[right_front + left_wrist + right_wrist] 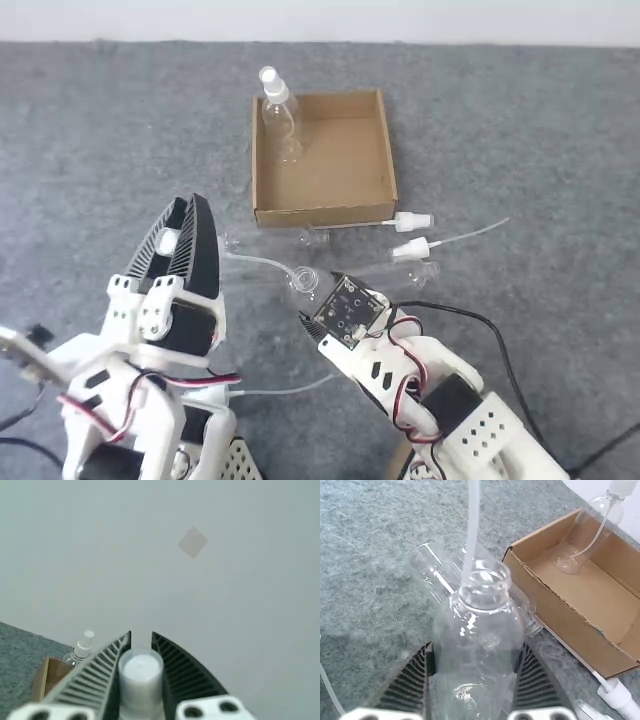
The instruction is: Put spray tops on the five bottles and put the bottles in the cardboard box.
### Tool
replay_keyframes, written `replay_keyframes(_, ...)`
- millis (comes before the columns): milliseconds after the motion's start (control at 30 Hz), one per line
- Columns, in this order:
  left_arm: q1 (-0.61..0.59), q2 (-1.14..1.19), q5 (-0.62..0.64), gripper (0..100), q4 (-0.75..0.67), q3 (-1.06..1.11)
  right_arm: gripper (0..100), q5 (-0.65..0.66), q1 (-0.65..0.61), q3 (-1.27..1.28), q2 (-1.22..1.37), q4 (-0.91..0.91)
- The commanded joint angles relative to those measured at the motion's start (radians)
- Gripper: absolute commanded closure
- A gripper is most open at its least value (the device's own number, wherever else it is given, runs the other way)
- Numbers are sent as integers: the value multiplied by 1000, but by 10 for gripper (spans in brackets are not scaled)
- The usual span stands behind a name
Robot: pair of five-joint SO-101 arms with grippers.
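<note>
My right gripper (475, 656) is shut on a clear open bottle (476, 630), held upright in front of the cardboard box (325, 212). My left gripper (141, 639) is shut on a white spray top (140, 672). Its thin dip tube (470, 530) reaches down into the bottle's mouth (303, 278). In the high view the left gripper (188, 215) sits left of the bottle with the spray top (168, 240) between its fingers. One bottle with a spray top (279, 118) leans in the box's back left corner.
Clear empty bottles (272, 240) lie against the box's front wall, another bottle (405, 272) to the right. Two loose spray tops (412, 221) (414, 248) with long tubes lie right of the box front. A thin white tube (290, 387) lies between the arms.
</note>
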Motion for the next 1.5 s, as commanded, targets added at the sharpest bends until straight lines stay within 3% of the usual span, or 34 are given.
replay_keyframes(0, 3, -17, -8, 989, -6, -50, 991, 6, -8, -18, -27, -19)
replay_keyframes(600, 3, -17, -9, 989, -69, 15, 991, 11, -8, 3, -27, -25)
replay_keyframes(967, 12, -17, -9, 989, -61, 139, 991, 11, -8, 2, -27, -25)
replay_keyframes(1467, 14, -17, -9, 989, -3, 154, 991, 8, -8, 0, -27, -25)
